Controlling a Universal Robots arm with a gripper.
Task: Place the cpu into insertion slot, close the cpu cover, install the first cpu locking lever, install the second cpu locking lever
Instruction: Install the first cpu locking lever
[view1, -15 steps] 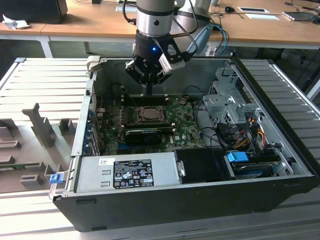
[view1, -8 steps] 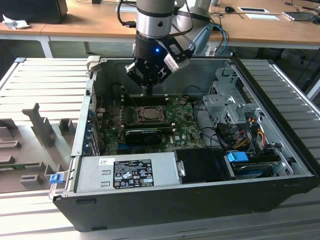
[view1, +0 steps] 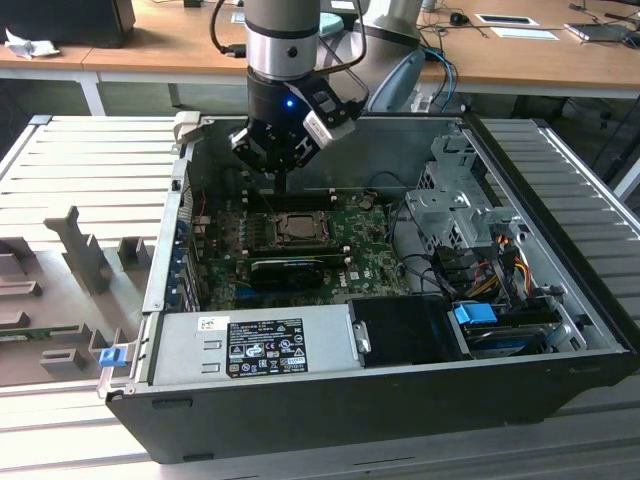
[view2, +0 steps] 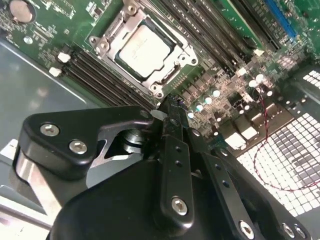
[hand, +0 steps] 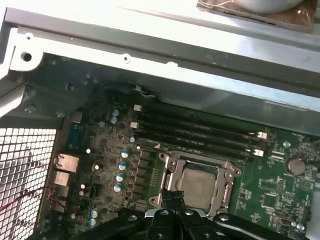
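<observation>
The cpu (view2: 145, 50), silvery face up, lies flat in the insertion slot (view2: 172, 75) on the green motherboard (view1: 355, 262). It also shows in the first wrist view as the cpu (hand: 199, 185) and in the exterior view as the cpu (view1: 297, 227). The cpu cover (view2: 107, 35), a silvery frame, lies down around the chip, seen again as the cover (hand: 172, 167). My gripper (view2: 169, 102) hangs just above the socket's edge, toward the case's back wall. Its black fingers are shut together and hold nothing. From outside, the gripper (view1: 283, 178) sits over the socket's far side.
Long black memory slots (hand: 200, 137) run beside the socket. More black memory slots lie in front of it. The case holds a power supply (view1: 255, 345), a drive cage (view1: 455, 205) and cables (view1: 490, 265). The case's back wall (hand: 165, 67) stands close to the gripper.
</observation>
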